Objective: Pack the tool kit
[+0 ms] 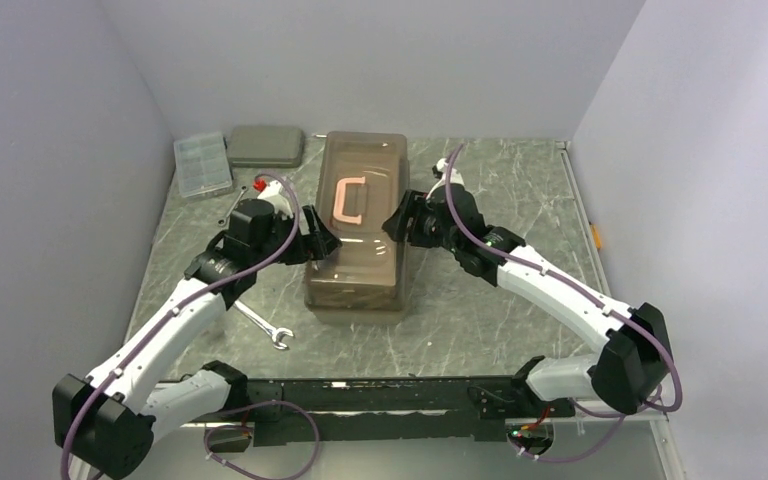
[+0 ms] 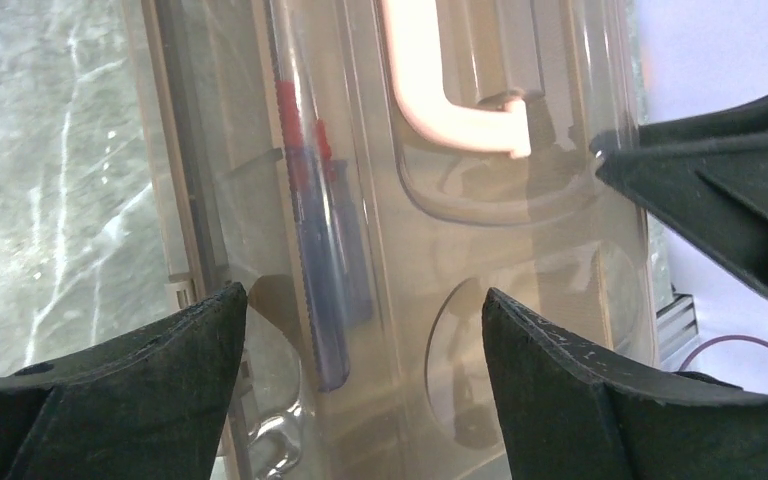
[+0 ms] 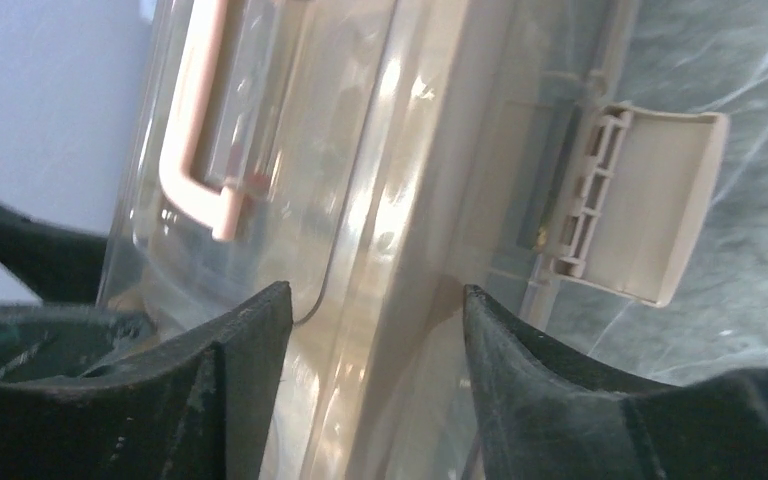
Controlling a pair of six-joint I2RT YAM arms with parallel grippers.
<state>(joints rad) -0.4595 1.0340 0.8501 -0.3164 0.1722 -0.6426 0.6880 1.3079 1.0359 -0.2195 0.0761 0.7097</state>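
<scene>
L gripper (image 1: 320,240) hangs at the left flank of the toolbox (image 1: 355,255), jaws spread wide, nothing btwn them; in its wrist view the fingers (image 2: 160,380) frame the smoky lid w/o touching it. R gripper (image 1: 400,222) sits opposite at the right flank, jaws partly apart. The lid's raised edge shows btwn its fingers (image 3: 230,370), but I can't tell if they touch it, and no grip is evident.

Toolbox lies mid-table, long axis running away from the arm bases, lid down, pink handle (image 1: 348,200) flat on top. Through the lid a red-and-blue tool (image 2: 320,250), prob. a screwdriver, lies inside. On the right side the latch (image 3: 640,205) is flipped out, i.e. not fastened.

Step, as I read it: contents in, lid shut, closing-up phase. Next move calls for pressing that latch flap back vs. the box wall, prob. w/ R fingertip, while L steadies the far side so the box doesn't slide on the table (image 1: 500,300).

Outward: a spanner (image 1: 265,327) lies near the L arm and another (image 1: 240,197) behind the L wrist, both outside the box. Clear organiser (image 1: 202,163) and grey case (image 1: 266,146) sit at the back left, side by side.
</scene>
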